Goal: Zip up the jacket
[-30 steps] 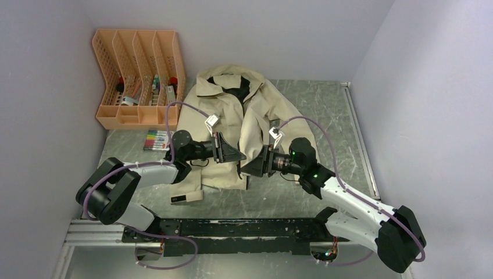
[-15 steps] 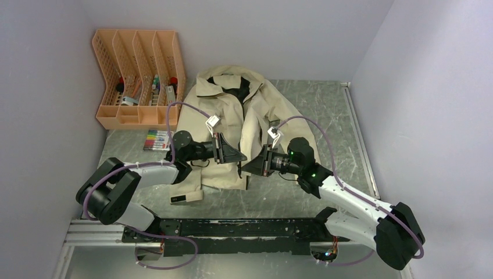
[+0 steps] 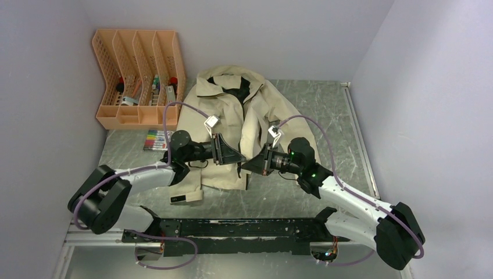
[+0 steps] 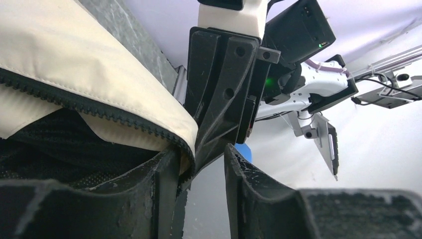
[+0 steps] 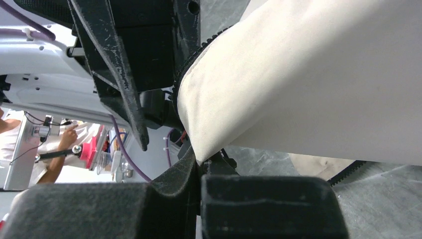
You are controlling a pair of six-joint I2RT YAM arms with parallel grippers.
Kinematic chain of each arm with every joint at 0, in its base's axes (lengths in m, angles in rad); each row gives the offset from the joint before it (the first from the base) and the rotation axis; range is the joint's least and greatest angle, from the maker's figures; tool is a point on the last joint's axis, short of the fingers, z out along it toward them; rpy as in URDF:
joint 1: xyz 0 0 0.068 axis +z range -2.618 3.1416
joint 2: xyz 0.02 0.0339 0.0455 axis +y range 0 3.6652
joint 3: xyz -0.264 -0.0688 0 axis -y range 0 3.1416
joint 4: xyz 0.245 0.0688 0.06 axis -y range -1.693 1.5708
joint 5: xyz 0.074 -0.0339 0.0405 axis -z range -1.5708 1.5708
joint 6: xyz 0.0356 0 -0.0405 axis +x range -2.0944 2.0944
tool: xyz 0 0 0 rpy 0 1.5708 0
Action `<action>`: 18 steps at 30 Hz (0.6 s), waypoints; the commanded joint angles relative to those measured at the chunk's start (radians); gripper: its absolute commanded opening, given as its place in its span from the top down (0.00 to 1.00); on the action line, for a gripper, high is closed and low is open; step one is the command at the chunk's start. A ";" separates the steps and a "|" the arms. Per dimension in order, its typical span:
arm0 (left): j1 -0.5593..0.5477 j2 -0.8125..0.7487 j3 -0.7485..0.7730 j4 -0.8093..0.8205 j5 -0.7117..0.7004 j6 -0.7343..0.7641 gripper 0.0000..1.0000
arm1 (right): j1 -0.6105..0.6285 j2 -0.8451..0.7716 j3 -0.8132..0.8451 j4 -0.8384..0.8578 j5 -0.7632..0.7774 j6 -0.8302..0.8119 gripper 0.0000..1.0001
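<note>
Beige cloth nipped at one corner by the right gripper: right fingers pressed together with no gap, clamped on a lower front edge of the jacket. Left gripper parted instead: left fingers a moderate way apart, with nothing gripped in the gap. Merely touches the jacket, with the toothed zipper edge draped over the tip of one finger and dark mesh lining below it.

One jacket, spread flat on the grey marbled table, collar toward the far wall, hem toward the arm bases, front open at the neck over dark lining. Two arms, two grippers, two fingers apiece. One orange organiser with four slots at the far left, close beside the jacket's sleeve. One pack of markers just in front of it. One beige sleeve cuff with a black patch on the table by the hem's left corner.

Left arm folded low, elbow out toward the near left corner, forearm reaching inward and roughly level. Right arm mirrored, elbow out toward the near right. Both grippers horizontal, pointing at each other, tips all but meeting over the jacket's lower front, just above the hem along the zipper line.
</note>
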 commanded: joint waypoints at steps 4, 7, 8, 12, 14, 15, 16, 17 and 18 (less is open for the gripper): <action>-0.010 -0.160 -0.006 -0.199 -0.087 0.140 0.52 | 0.007 -0.055 0.007 0.092 0.033 -0.020 1.00; -0.010 -0.221 -0.003 -0.317 -0.111 0.195 0.52 | 0.007 -0.057 0.015 0.122 0.047 -0.022 1.00; -0.010 -0.242 -0.008 -0.340 -0.118 0.206 0.52 | 0.006 -0.056 0.018 0.134 0.049 -0.025 1.00; -0.009 -0.329 -0.027 -0.424 -0.139 0.226 0.50 | 0.006 -0.059 0.017 0.198 0.056 -0.032 1.00; -0.010 -0.357 -0.026 -0.475 -0.144 0.240 0.50 | 0.006 -0.055 0.024 0.214 0.055 -0.038 1.00; -0.010 -0.368 -0.028 -0.492 -0.146 0.242 0.51 | 0.006 -0.052 0.027 0.222 0.053 -0.041 1.00; -0.011 -0.379 -0.031 -0.505 -0.147 0.242 0.51 | 0.006 -0.049 0.030 0.228 0.050 -0.043 1.00; -0.011 -0.389 -0.037 -0.514 -0.148 0.239 0.51 | 0.006 -0.046 0.032 0.234 0.049 -0.044 1.00; -0.012 -0.397 -0.041 -0.519 -0.147 0.236 0.51 | 0.006 -0.045 0.035 0.239 0.045 -0.044 1.00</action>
